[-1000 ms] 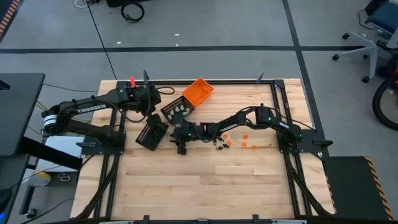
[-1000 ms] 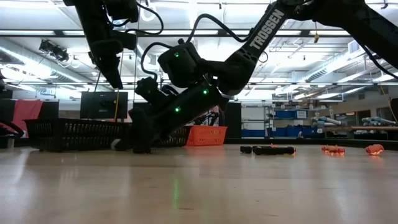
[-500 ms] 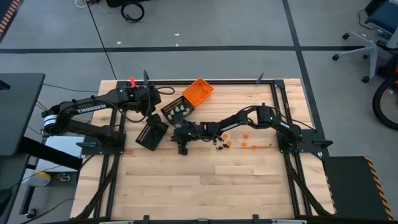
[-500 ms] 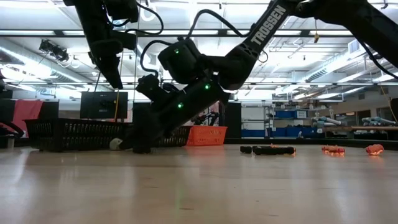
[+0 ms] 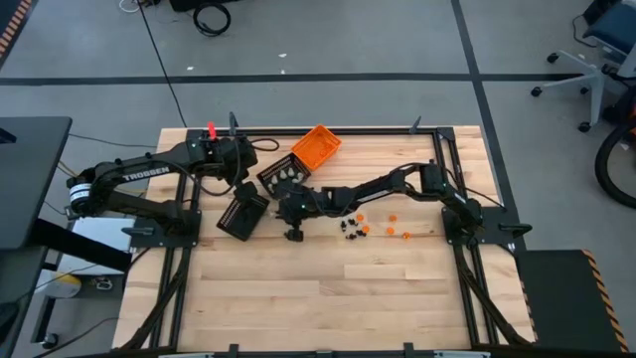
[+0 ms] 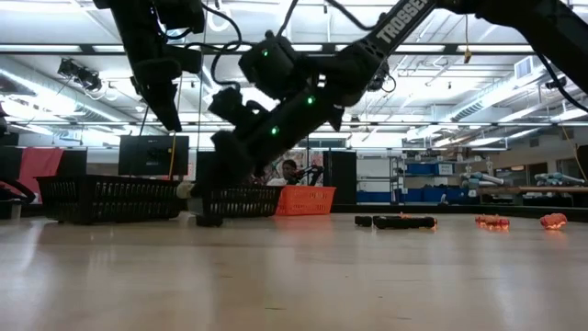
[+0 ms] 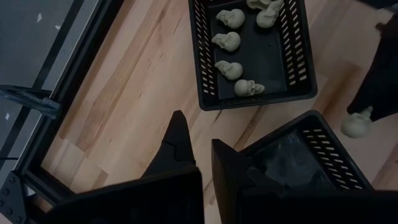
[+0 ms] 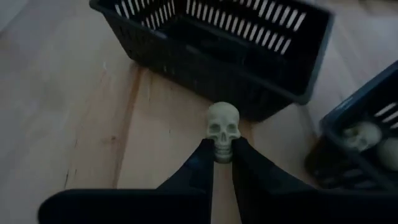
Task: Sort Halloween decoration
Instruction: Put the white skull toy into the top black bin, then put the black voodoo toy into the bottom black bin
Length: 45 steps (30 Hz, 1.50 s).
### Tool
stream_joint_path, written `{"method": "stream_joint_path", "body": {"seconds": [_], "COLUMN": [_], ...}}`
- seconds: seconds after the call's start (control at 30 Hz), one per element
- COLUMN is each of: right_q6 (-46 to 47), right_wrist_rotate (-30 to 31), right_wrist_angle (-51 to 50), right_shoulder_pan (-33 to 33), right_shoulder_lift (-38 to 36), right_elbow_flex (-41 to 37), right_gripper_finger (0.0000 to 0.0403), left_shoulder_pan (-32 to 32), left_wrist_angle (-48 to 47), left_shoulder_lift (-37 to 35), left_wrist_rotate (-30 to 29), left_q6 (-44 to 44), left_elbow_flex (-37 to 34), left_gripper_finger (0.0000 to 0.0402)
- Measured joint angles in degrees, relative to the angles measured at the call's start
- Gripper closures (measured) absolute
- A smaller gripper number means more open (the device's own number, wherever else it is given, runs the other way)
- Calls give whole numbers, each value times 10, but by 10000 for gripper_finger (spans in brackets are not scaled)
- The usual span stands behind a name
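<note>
My right gripper [image 8: 222, 152] is shut on a whitish skull trinket [image 8: 223, 129] just above the table, near a black tray [image 8: 217, 43]. The same skull [image 6: 186, 190] shows in the low view. My left gripper [image 7: 198, 134] hangs open and holding nothing above the two black trays. One black tray [image 7: 255, 56] holds several whitish skulls lying on its floor. The other black tray [image 7: 311, 162] sits beside it. Orange trinkets [image 5: 393, 224] and black trinkets [image 5: 350, 231] lie on the table to the right. The orange tray [image 5: 316, 146] sits near the far edge. My right gripper pinches the skull's lower part, at the jaw [image 8: 222, 148], between its two fingertips. The fingers slant down from the table's right. The skull is lifted clear of the table [image 6: 186, 190] and stands out beyond the fingertips, face toward the wrist camera.
The three trays cluster at the table's far left [image 5: 283, 174]. My left arm [image 5: 149, 179] reaches in over them from the left. A metal frame [image 5: 437, 149] rims the table. Bare wood fills the near half [image 5: 328, 298].
My right gripper has risen from the table with the skull in its fingertips and has drawn a little toward the far edge and the black trays. The skull, which lay on the wood a second ago, is now lifted clear.
</note>
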Motion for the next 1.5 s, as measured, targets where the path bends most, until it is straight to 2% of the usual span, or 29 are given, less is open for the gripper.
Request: {"method": "stream_joint_path", "body": {"seconds": [0.33,0.6,0.83,1.07,1.3,1.5], "right_q6": [-37,10,72,74,75,53], "right_wrist_rotate": [72,67,20,3,-78,-90], "right_wrist_angle": [-40,-46,-71,-74,-96,-126], "right_shoulder_pan": [-20,-66,-99,-107,-102,-79], "right_shoulder_lift": [-64,-64,-62,-62,-74,-92], "right_elbow_flex": [0,2,1,1,1,1], "right_gripper_finger": [356,343,311,285,283,283], "left_shoulder_pan": [0,0,0,0,0,0], "left_wrist_angle": [9,16,18,33,37,57], "left_shoulder_lift": [0,0,0,0,0,2], "left_wrist_rotate": [0,0,0,0,0,0], "left_q6": [0,-5,-7,-7,-6,-6], "left_elbow_flex": [0,0,0,0,0,0], "left_gripper_finger": [402,402,402,402,402,402]}}
